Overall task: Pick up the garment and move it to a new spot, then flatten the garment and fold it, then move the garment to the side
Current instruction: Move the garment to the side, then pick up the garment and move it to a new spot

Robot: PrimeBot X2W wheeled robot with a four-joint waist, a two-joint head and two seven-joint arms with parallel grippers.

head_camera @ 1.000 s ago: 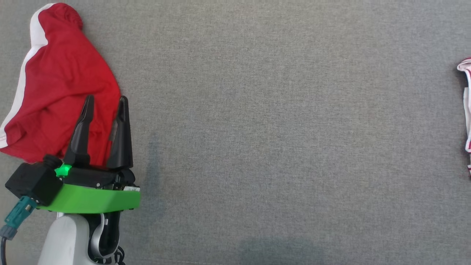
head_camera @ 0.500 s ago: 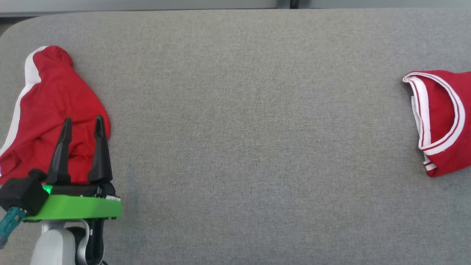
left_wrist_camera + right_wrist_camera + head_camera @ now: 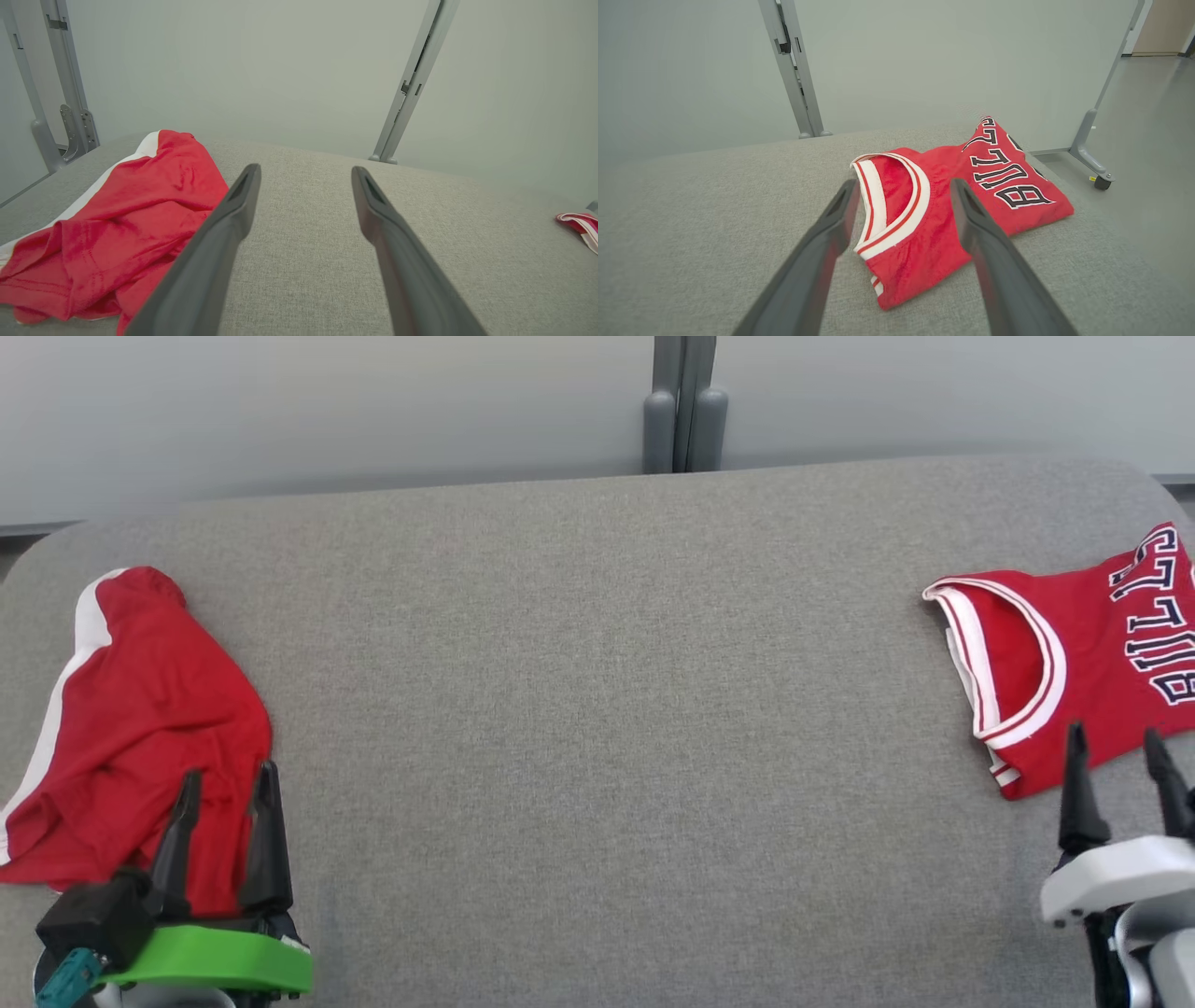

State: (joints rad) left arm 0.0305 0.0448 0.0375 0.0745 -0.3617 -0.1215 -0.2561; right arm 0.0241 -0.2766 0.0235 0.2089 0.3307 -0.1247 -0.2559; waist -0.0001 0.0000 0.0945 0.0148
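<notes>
A crumpled red garment with a white side stripe (image 3: 140, 719) (image 3: 126, 224) lies at the left end of the grey padded table (image 3: 597, 728). My left gripper (image 3: 229, 784) (image 3: 303, 172) is open at the garment's near right edge, with nothing between its fingers. A folded red jersey with white trim and dark lettering (image 3: 1074, 663) (image 3: 952, 200) lies at the table's right end. Just in front of the jersey's near edge, my right gripper (image 3: 1116, 747) (image 3: 901, 184) is open and empty.
A pale wall panel with a grey upright post (image 3: 681, 406) stands behind the table's far edge. In the right wrist view a grey frame leg on a caster (image 3: 1092, 140) stands on the floor past the table's right end. Bare grey cloth spans the table's middle.
The camera has tilted up, so the table's far edge, the wall and more of the jersey have come into view. My right gripper now shows at the lower right. The left gripper stays open by the red garment.
</notes>
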